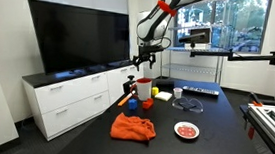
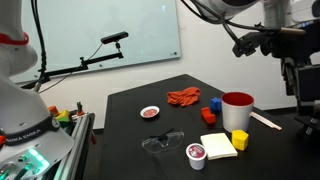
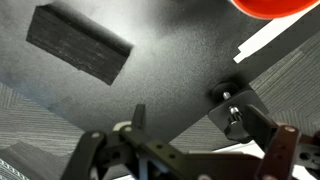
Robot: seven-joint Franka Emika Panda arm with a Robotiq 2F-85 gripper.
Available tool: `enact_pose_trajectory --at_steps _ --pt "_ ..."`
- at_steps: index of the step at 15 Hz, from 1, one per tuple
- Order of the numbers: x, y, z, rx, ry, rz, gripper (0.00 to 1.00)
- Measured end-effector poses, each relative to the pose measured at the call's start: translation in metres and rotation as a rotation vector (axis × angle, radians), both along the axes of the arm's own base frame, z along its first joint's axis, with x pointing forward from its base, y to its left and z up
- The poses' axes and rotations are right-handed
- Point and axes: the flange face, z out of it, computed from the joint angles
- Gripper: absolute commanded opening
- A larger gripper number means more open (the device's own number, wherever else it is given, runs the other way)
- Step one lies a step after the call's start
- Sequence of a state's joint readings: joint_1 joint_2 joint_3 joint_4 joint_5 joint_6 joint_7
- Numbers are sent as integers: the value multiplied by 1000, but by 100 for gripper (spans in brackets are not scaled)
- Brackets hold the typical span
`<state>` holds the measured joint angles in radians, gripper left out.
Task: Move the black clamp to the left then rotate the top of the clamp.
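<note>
The black clamp [image 1: 129, 87] stands at the table's edge beside the red cup [image 1: 143, 87]. In the wrist view its screw and jaw [image 3: 238, 108] sit on the table's edge, near my right finger. My gripper [image 3: 205, 135] is open and empty and hovers above the clamp without touching it. In both exterior views the gripper [image 1: 142, 59] [image 2: 300, 88] hangs above the table's edge by the red cup [image 2: 237, 108]. The clamp's lower part is hidden by the edge.
A dark rectangular block [image 3: 80, 45] and a wooden stick [image 3: 262, 40] lie on the black table. Also there are an orange cloth [image 2: 184, 97], a yellow block [image 2: 239, 140], sticky notes [image 2: 218, 145], a white cup [image 2: 197, 155], glasses [image 2: 163, 142] and a small plate [image 2: 150, 113].
</note>
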<state>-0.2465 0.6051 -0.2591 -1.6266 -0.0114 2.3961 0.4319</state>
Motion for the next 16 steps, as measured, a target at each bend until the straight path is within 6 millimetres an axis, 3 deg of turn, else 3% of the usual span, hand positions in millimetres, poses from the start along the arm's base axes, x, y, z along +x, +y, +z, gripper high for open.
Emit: enact_pose_trajectory --at_steps 5,7,11,16 --pt "23 -6 -26 -11 27 9 100" --pt "24 -6 -26 -9 33 8 100" --pt "26 8 -44 25 51 26 100" --pt "31 10 -41 68 14 75 100"
